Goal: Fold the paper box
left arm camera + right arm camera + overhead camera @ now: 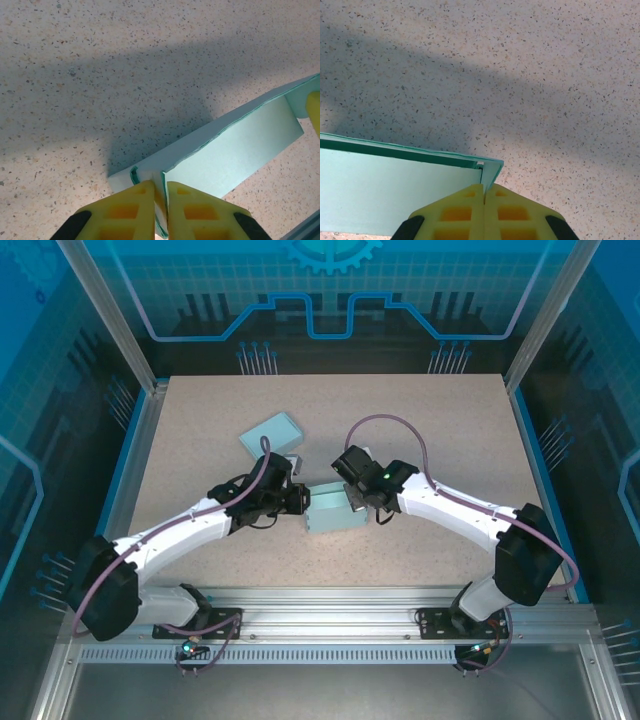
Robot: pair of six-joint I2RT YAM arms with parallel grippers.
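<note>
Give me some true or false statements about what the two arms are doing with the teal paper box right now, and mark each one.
1. The left gripper pinches a wall of the pale teal paper box. True.
2. The right gripper stands wide open above the table. False: its yellow fingers are closed at a corner of the box.
3. A second teal paper piece lies farther back on the speckled table. True.
4. The box sits in the table's far right corner. False: it is near the middle, between the two grippers.
</note>
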